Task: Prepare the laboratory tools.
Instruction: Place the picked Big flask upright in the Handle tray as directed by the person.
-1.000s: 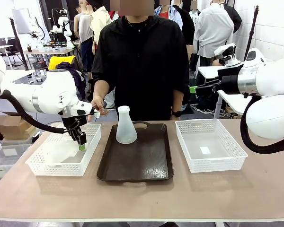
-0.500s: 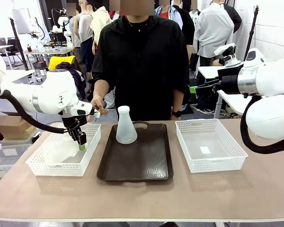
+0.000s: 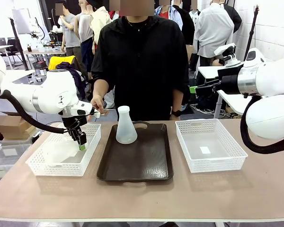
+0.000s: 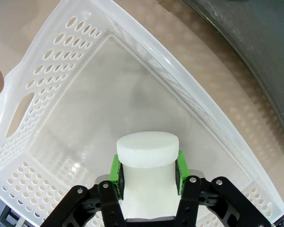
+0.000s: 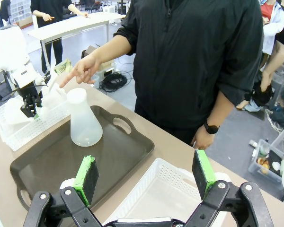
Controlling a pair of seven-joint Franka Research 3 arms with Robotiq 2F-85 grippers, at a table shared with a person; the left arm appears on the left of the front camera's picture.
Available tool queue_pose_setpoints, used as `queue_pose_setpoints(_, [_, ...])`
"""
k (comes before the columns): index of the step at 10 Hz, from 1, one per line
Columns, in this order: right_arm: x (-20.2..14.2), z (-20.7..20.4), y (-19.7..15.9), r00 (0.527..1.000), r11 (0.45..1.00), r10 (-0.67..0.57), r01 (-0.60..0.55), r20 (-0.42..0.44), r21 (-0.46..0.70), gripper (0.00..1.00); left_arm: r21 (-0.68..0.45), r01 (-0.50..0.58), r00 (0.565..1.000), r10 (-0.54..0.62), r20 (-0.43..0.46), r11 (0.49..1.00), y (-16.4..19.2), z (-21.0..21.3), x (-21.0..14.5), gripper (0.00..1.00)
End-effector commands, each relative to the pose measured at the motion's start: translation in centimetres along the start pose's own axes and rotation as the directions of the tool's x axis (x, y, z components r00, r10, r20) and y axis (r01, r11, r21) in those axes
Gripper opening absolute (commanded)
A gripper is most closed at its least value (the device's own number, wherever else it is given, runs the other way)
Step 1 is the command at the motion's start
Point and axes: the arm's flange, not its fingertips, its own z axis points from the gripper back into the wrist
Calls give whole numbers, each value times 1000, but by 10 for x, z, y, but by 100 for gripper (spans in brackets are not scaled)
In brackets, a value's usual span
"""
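**Front view: one flask being gripped in the left basket, one standing on the tray**

Front view: the left gripper is being held down inside the left basket, its green pads closed on the neck of a frosted flask whose wide base is lying toward the basket's floor. In the left wrist view the rimmed mouth of this flask is being clamped between the two green pads, above the perforated wall of the same basket.

A second flask is being shown upright at the far left part of the dark brown tray, well apart from the gripped one. In the right wrist view it is standing on the tray with the person's hand being held above it, fingers pointing toward the left basket.

The right gripper is being kept high, jaws spread wide with nothing between them, above the right basket. That basket is sitting just beside the tray on the table.
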Motion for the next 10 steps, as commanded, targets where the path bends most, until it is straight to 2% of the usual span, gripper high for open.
queue_pose_setpoints(1, [1,0,0,1000,1000,3,-3,11,-3,100,-1,0,1000,0,-1,1000,1,-1,0,0])
queue_pose_setpoints(10, [1,0,0,1000,1000,3,-3,11,-3,100,-1,0,1000,0,-1,1000,1,-1,0,0])
